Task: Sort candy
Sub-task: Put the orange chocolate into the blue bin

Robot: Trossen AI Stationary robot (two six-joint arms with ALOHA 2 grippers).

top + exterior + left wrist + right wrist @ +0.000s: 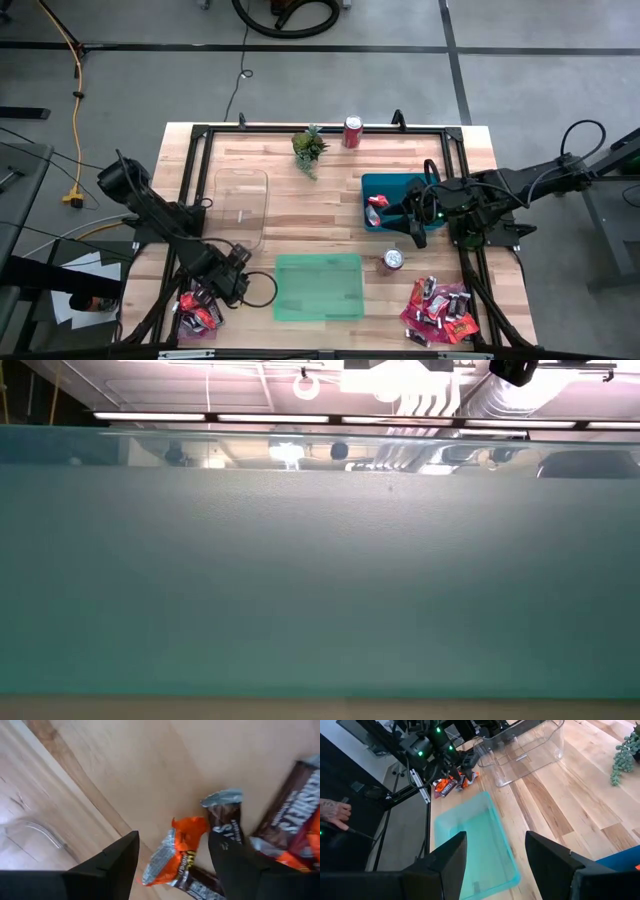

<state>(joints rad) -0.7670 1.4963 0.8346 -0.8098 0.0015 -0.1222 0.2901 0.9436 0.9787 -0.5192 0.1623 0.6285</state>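
Left gripper (222, 291) down at the table's (300, 205) front-left corner, fingers (115, 865) spread wide and holding nothing, straddling an orange-wrapped sweet (175, 852) in the small candy pile (198, 310); one finger just beside a dark brown-and-silver bar (225, 820). Left arm reaching in low from the left edge, bent toward that corner. Crinkly foil wrappers on pale wood planks. Behind, toward the left side, a clear plastic tray (242, 205), rectangular with rounded corners. At the front edge's middle, a translucent green tray (318, 287). Further right, a blue bin (385, 190) with a red packet (376, 202) inside. Right gripper (412, 222) over the blue bin, fingers parted, empty; arm stretched in from the right edge. Larger heap of red and dark candy (440, 310) at the front-right corner.
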